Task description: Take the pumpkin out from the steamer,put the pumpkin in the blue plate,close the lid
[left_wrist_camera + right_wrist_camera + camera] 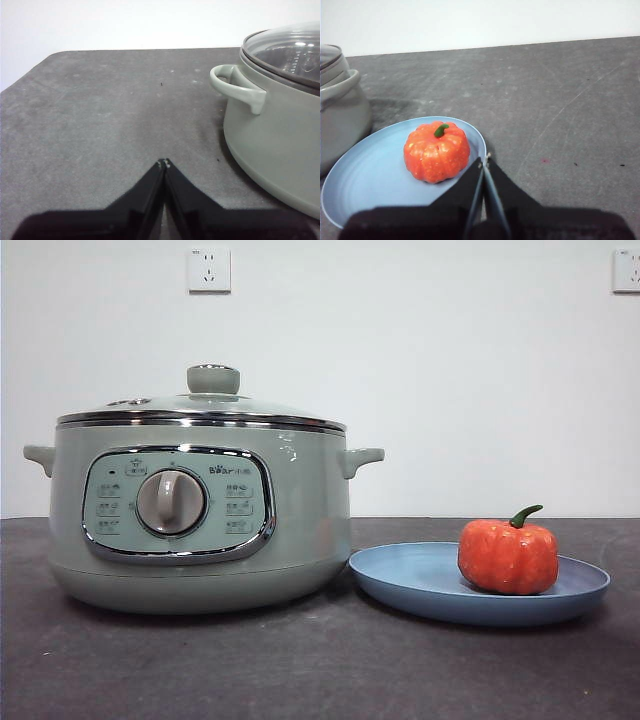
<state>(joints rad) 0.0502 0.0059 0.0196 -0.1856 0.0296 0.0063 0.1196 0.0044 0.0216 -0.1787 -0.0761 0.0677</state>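
The orange pumpkin (pixel 508 556) (pixel 436 151) rests upright on the blue plate (pixel 420 580) (pixel 365 175), to the right of the steamer (pixel 200 530) (pixel 280 145) (pixel 340 112). The glass lid (pixel 200 408) (pixel 287 52) sits closed on the steamer, its pale green knob (pixel 213 379) on top. My right gripper (pixel 485 161) is shut and holds nothing, hovering back from the pumpkin and the plate. My left gripper (pixel 163 163) is shut and holds nothing, above bare table beside the steamer's side handle (pixel 235 87). Neither arm shows in the front view.
The dark grey table (pixel 300 670) runs back to a white wall with two power sockets (pixel 209 269). The plate's rim nearly touches the steamer's base. The table's rounded corner (pixel 55 55) lies beyond the left gripper.
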